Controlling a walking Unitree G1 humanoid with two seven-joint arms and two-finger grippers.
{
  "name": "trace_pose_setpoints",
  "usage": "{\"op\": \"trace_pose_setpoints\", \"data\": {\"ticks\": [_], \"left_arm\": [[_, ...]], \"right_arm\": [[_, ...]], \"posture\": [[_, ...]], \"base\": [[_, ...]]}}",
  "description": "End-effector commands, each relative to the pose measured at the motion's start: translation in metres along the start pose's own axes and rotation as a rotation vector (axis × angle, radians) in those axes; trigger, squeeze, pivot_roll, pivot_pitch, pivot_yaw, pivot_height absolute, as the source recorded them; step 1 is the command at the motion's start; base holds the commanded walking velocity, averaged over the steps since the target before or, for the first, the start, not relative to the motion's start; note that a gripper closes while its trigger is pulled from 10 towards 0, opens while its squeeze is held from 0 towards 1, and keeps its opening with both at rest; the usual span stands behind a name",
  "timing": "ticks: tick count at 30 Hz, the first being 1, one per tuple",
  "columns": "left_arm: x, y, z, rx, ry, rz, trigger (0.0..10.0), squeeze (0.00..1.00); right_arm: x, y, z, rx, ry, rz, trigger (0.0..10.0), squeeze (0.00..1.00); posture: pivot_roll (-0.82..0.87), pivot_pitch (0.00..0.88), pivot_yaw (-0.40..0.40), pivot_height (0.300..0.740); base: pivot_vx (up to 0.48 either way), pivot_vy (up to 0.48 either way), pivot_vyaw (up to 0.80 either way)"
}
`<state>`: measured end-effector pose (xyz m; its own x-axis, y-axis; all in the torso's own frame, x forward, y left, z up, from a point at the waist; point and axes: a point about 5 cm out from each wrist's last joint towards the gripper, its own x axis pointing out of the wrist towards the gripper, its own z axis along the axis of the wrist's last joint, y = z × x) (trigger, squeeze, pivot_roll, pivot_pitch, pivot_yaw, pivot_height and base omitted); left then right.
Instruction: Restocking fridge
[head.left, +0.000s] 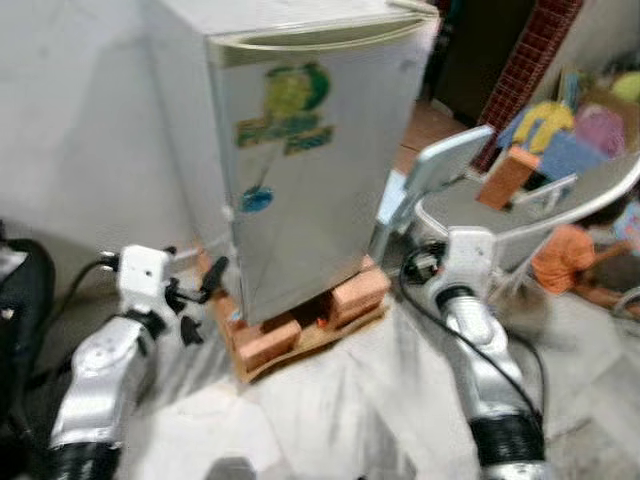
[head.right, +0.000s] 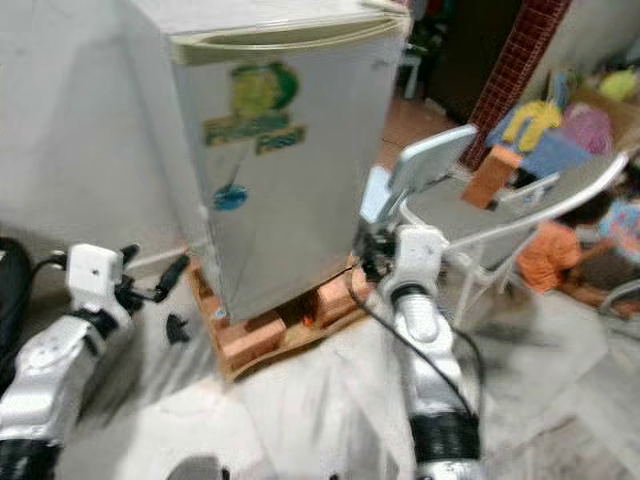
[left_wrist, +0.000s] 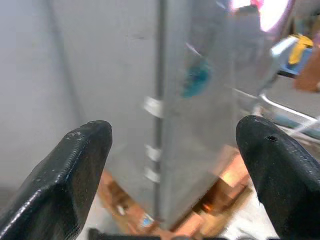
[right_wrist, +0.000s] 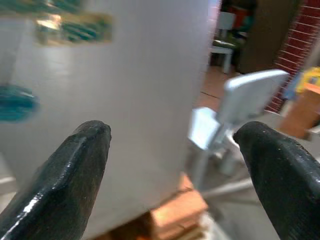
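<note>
A closed grey fridge stands on bricks on a pale floor, a plastic chair beside it; left gripper and right gripper both spread, empty.

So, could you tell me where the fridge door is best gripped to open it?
Probably at the recessed lip along the top of the door, near the corner on the robot's left. The hinges sit on the right edge, so the left side should swing free. The left gripper is open nearest that side; come from the front.
</note>
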<state>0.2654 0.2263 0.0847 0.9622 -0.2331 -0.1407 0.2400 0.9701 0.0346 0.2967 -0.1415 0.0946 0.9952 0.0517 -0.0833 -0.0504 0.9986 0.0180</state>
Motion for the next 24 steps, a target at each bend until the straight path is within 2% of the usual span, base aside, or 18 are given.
{"op": "trace_pose_setpoints", "data": {"ticks": [1, 13, 16, 19, 24], "left_arm": [[0.007, -0.008, 0.003, 0.005, -0.018, -0.031, 10.0, 0.0], [0.011, -0.009, 0.007, 0.007, -0.044, -0.059, 10.0, 0.0], [0.011, -0.015, 0.008, -0.009, -0.055, -0.085, 10.0, 0.0], [0.01, -0.019, 0.009, -0.046, -0.062, -0.13, 10.0, 0.0], [0.009, -0.025, 0.007, -0.058, -0.049, -0.192, 10.0, 0.0]], "right_arm": [[0.001, -0.016, 0.006, -0.024, -0.022, -0.046, 10.0, 0.0], [0.004, -0.016, 0.008, -0.032, -0.031, -0.047, 10.0, 0.0], [0.004, -0.016, 0.008, -0.034, -0.031, -0.048, 10.0, 0.0], [0.005, -0.016, 0.008, -0.032, -0.03, -0.049, 10.0, 0.0], [0.006, -0.014, 0.006, -0.033, -0.014, -0.047, 10.0, 0.0]], "posture": [[0.12, 0.0, -0.058, 0.74], [0.13, 0.0, -0.061, 0.74], [0.13, 0.0, -0.062, 0.74], [0.13, 0.0, -0.064, 0.74], [0.14, 0.0, -0.07, 0.74]], "base": [[0.334, 0.345, 0.0], [0.463, 0.02, 0.0], [0.48, 0.0, 0.0], [0.0, 0.0, 0.0], [0.0, 0.0, -0.75]]}}
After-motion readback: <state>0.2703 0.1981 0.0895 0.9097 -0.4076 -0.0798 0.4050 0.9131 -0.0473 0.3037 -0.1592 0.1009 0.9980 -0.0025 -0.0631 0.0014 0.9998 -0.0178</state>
